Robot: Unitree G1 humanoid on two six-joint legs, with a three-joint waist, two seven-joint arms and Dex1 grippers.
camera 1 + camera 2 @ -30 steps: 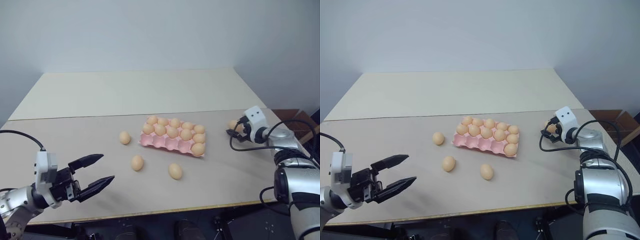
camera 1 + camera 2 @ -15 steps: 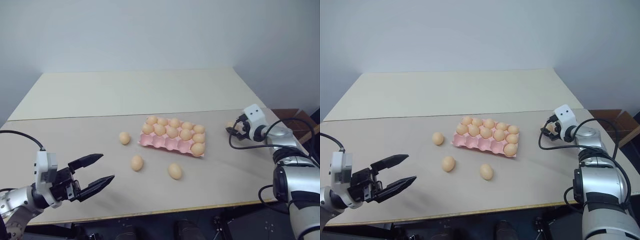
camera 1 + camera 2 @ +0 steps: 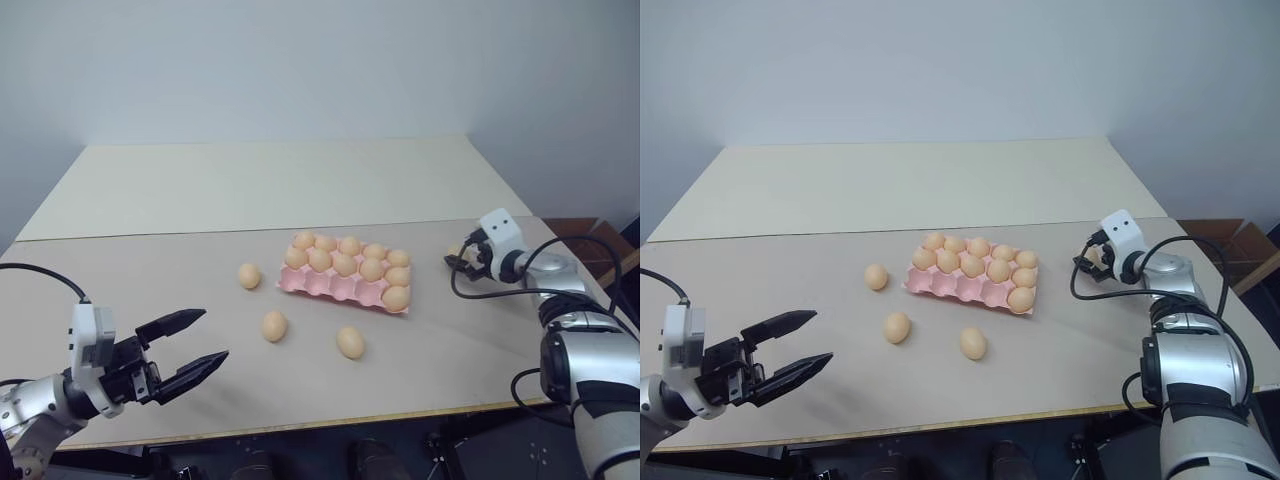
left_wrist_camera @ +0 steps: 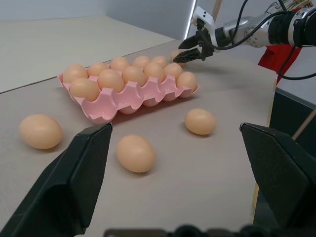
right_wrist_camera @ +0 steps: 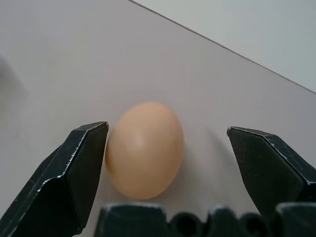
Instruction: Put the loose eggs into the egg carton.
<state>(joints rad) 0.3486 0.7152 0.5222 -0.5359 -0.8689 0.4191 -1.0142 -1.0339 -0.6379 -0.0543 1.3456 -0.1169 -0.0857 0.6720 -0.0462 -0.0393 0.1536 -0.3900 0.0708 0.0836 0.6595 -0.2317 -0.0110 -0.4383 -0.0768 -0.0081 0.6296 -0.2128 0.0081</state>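
Observation:
The pink egg carton lies mid-table. Its two far rows are full of eggs, and the near row has one egg at its right end. Three loose eggs lie on the table in front of it: one at the left, one nearer, and one nearest the front edge. Another loose egg lies at the far right, between the fingers of my open right gripper, close to one finger. My left gripper hovers open at the near left, holding nothing.
The table is made of two tan boards with a seam across the middle. Its front edge runs well below the nearest egg. Black cables loop beside my right wrist near the table's right edge.

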